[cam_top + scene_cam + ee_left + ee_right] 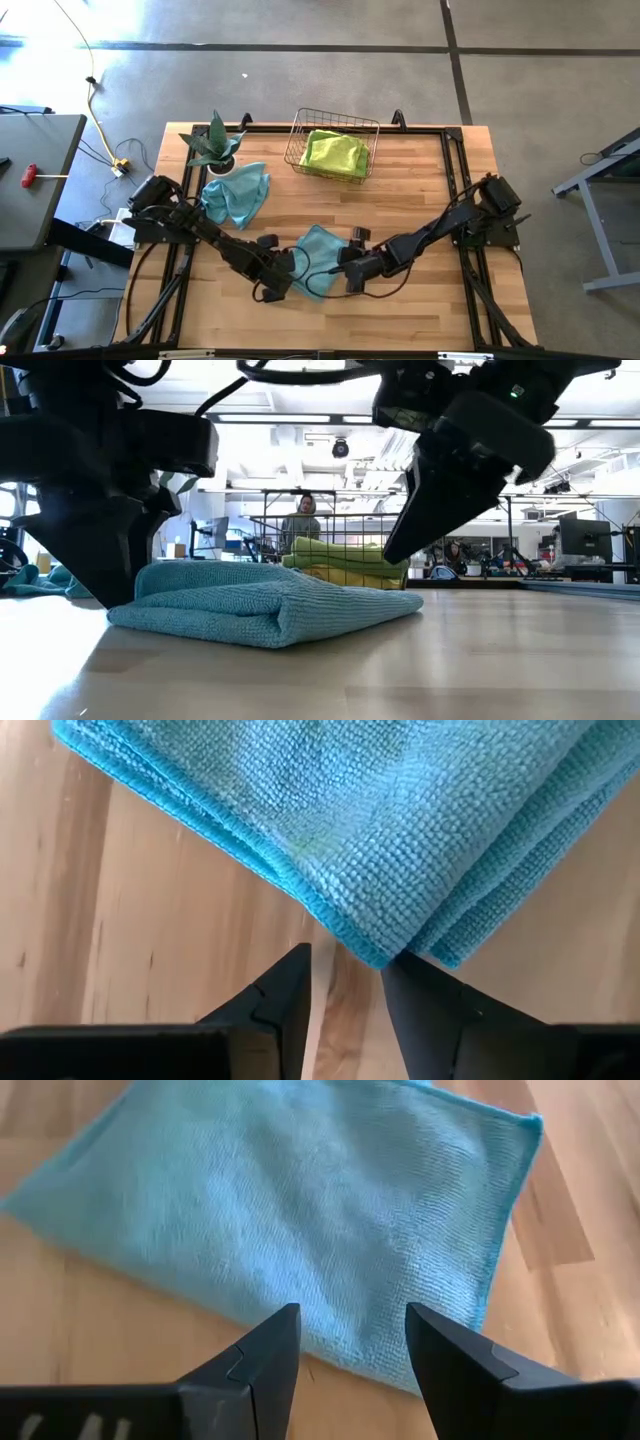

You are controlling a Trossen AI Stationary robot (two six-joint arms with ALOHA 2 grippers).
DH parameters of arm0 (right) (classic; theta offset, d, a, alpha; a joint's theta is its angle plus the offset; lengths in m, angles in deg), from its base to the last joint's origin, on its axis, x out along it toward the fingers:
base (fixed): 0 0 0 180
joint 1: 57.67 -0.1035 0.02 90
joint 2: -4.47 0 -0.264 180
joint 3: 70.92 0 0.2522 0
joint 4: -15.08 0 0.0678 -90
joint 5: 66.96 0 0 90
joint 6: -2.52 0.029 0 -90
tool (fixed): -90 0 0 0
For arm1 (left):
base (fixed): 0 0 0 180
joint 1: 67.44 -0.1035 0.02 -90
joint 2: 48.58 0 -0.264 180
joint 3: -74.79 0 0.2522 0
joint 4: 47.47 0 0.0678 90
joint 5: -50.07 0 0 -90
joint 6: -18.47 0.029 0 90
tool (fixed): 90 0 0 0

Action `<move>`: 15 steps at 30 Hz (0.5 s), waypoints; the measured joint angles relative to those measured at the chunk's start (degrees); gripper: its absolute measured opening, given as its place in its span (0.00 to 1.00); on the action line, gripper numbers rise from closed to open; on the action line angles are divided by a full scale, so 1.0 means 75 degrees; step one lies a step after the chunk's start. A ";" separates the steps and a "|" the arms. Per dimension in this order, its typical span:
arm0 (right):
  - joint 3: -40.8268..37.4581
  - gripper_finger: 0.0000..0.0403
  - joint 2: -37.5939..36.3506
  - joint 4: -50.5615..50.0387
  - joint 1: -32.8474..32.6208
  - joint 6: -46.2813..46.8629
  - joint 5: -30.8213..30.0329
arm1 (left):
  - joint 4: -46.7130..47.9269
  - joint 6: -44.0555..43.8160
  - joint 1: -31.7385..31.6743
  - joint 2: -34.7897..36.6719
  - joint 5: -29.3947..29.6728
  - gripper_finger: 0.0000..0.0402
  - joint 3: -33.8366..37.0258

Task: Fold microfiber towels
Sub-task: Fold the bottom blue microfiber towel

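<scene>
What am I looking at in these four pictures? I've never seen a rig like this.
Two dark robot arms work at a wooden table. One picture looks straight down, one sits level with the tabletop, and one comes from each wrist. The left gripper holds a corner of the folded teal towel, and the right gripper, open and empty, hovers at its other side. A second, crumpled teal towel lies beside a potted plant. A wire basket at the far edge holds a lime green towel.
</scene>
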 joint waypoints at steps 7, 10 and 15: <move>-0.0014 0.44 0.0256 0.0189 0.0017 0.0206 -0.0229 | 0.0026 0.0277 -0.0034 -0.0036 -0.0632 0.32 -0.0443; -0.0014 0.44 0.0475 0.0273 0.0017 0.0177 -0.0258 | 0.0080 0.0448 -0.0025 -0.0036 -0.0632 0.35 -0.0666; -0.0014 0.44 0.0657 0.0501 0.0020 -0.0022 -0.0312 | -0.0009 0.0509 -0.0034 -0.0036 -0.0752 0.40 -0.1073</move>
